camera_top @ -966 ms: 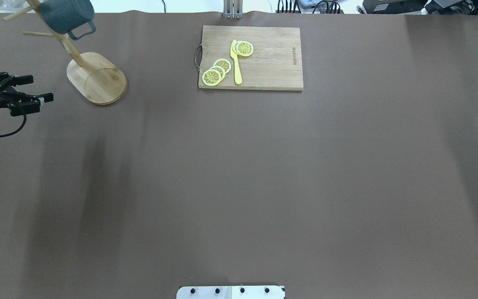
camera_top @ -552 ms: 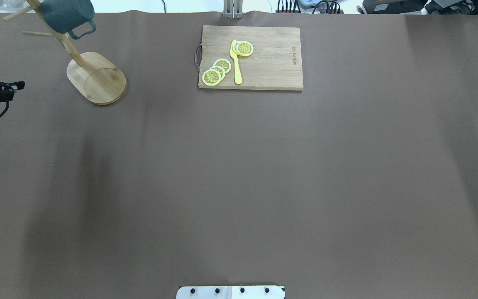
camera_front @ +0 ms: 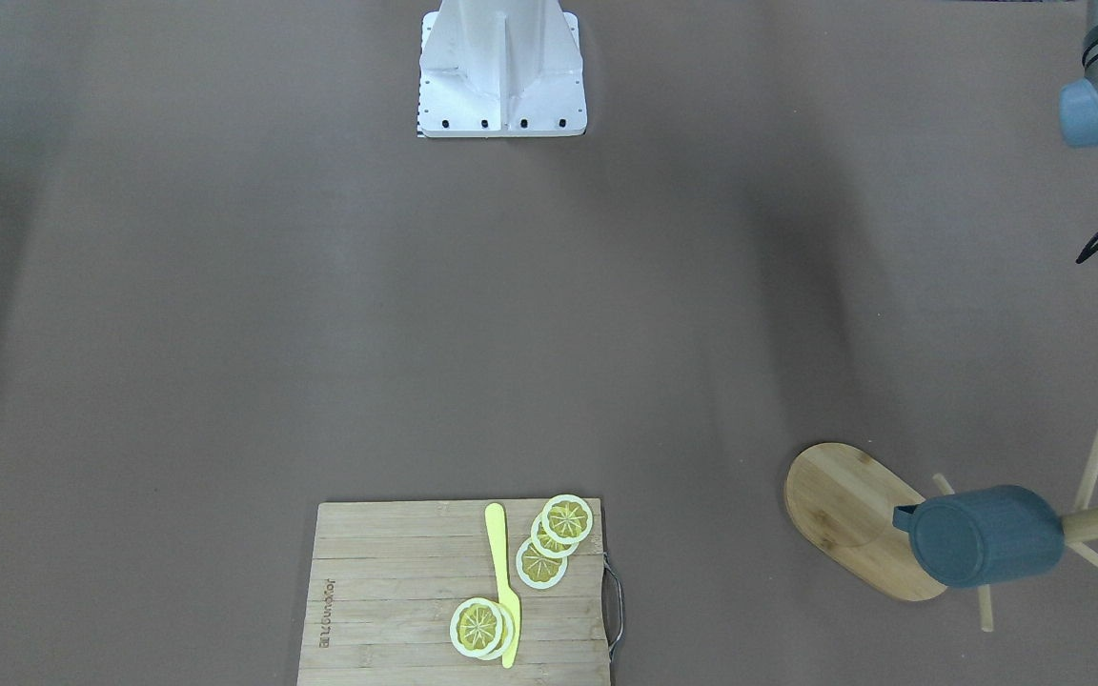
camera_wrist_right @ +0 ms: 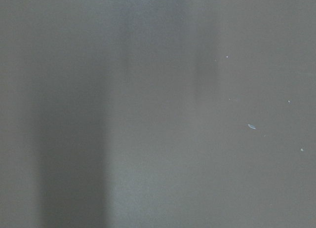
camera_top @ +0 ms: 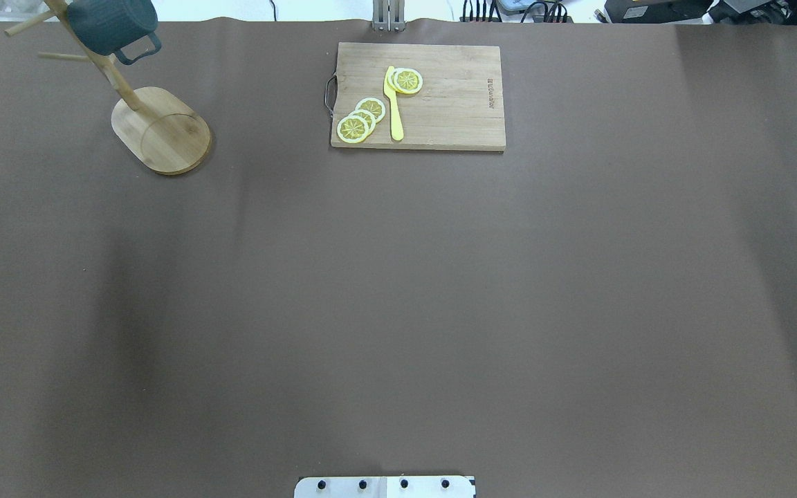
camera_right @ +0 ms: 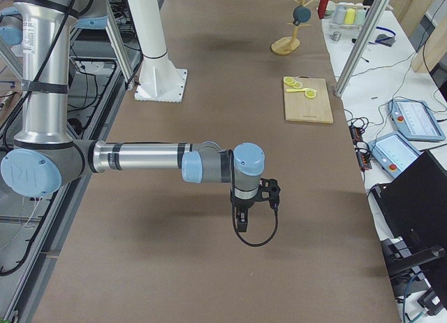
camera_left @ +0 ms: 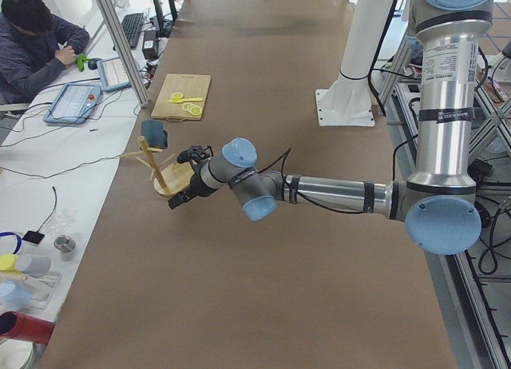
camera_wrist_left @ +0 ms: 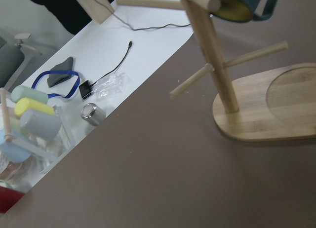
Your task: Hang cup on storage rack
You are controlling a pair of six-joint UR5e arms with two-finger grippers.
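Two claws to account for, and neither is holding anything. Furthest left, my left claw (camera_left: 186,177) hangs over the bench (camera_top: 398,311), apart from the rack (camera_top: 163,135). From the side its fingers look spread with nothing between them. The front camera catches only a sliver of it at the frame edge.

Next along, the rack stands upright on its oval base at the far left corner. The cup (camera_top: 111,24) is up on it, carried by one of the upper pegs close to the post and well clear of the bench. Its handle loop shows at the side of the body, so I cannot tell whether the peg passes through the handle or into the mouth.

In the middle sits a cutting board (camera_top: 418,97) with lemon slices (camera_top: 360,119) and a yellow knife (camera_top: 393,104), which play no part in this job.

Far right, my right claw (camera_right: 241,218) points down over bare bench. I cannot tell whether it is apart or together.

I judge the hanging itself done and the step in hand to be the retreat. What is left is to draw the left arm off without brushing the pegs, and to check that the cup sits steady.
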